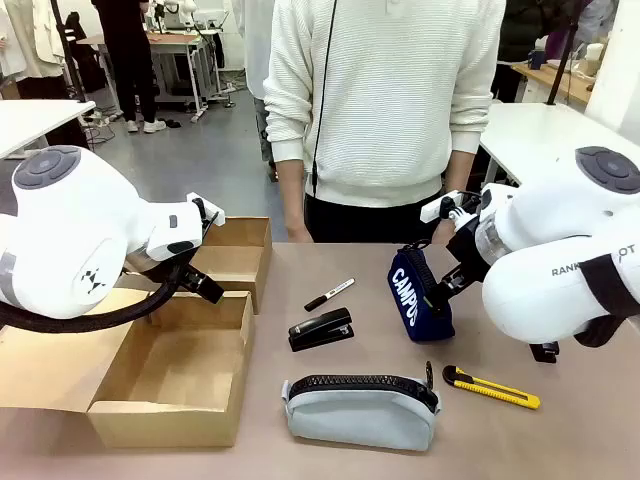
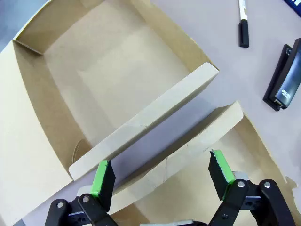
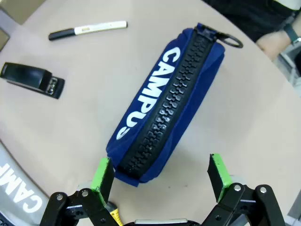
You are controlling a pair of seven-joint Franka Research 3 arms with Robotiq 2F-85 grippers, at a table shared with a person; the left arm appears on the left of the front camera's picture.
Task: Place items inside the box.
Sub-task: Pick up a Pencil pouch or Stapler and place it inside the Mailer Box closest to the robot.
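The open cardboard box (image 1: 170, 385) stands at the table's left, flaps spread. My left gripper (image 1: 203, 284) hangs open over its far flap edges (image 2: 146, 122), with nothing between its fingers. The navy "CAMPUS" pouch (image 1: 418, 296) lies right of centre. My right gripper (image 3: 162, 176) is open just above the near end of this pouch (image 3: 169, 103), jaws to either side, apart from it. A black marker pen (image 1: 329, 294) and a black stapler (image 1: 321, 329) lie mid-table. The pale grey pouch (image 1: 360, 410) and the yellow utility knife (image 1: 492, 388) lie near the front edge.
A person in a white sweater (image 1: 385, 110) stands at the far side of the table, one hand (image 3: 277, 40) near the navy pouch's far end. A second shallow cardboard tray (image 1: 238, 250) lies behind the box. Bare tabletop shows between the items.
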